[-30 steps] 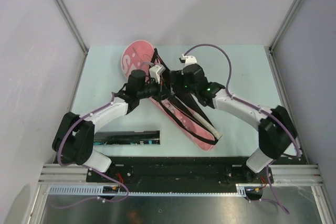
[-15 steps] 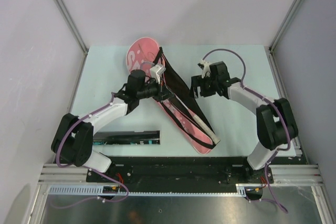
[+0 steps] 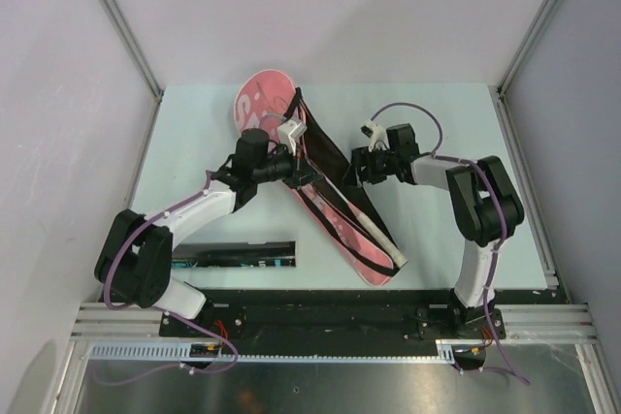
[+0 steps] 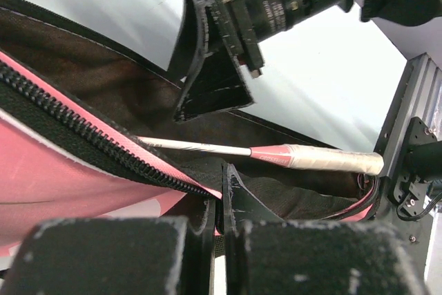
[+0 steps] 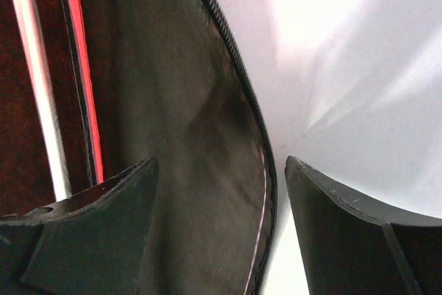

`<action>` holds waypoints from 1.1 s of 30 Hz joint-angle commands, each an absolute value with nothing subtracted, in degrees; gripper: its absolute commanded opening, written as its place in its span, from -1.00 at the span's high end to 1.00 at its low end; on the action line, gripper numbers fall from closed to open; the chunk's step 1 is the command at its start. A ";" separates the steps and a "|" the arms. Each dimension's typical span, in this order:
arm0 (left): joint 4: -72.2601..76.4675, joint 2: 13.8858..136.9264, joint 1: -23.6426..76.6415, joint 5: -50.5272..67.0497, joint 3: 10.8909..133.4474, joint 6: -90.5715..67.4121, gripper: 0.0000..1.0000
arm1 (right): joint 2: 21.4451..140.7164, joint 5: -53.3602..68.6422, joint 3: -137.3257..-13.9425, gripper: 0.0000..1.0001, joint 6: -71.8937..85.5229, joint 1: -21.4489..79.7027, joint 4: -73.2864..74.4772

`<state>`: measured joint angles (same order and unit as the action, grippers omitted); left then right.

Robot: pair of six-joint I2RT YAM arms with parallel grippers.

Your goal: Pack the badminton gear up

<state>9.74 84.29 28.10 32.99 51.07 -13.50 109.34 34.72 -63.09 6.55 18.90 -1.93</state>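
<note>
The pink bag [image 3: 258, 100] lies slantwise on the table with its black-lined flap [image 3: 325, 147] spread to the right. Inside it lies a racket, its pale handle [image 3: 378, 232] toward the near end; the left wrist view shows that handle [image 4: 331, 159] and the thin shaft. My left gripper [image 3: 306, 174] is shut on the bag's zipped pink edge [image 4: 124, 153]. My right gripper [image 3: 358, 167] stands open at the flap's right edge, and the flap's rim [image 5: 259, 150] runs between its wide fingers [image 5: 219, 162] without being pinched. No shuttlecocks show.
A long black tube [image 3: 233, 254] lies near the front edge, left of the bag. Bare pale table [image 3: 194, 133] shows on the left, at the back and on the right [image 3: 456, 133]. Frame posts rise at the table's back corners.
My right gripper left the middle of the bag, swung right, then came down to the flap's edge. The black flap now lies spread open. The left gripper has stayed put.
</note>
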 commanded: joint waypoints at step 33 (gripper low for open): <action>12.92 75.67 25.67 19.61 43.68 -31.38 0.99 | 108.46 -6.86 -90.45 0.82 5.27 35.95 26.20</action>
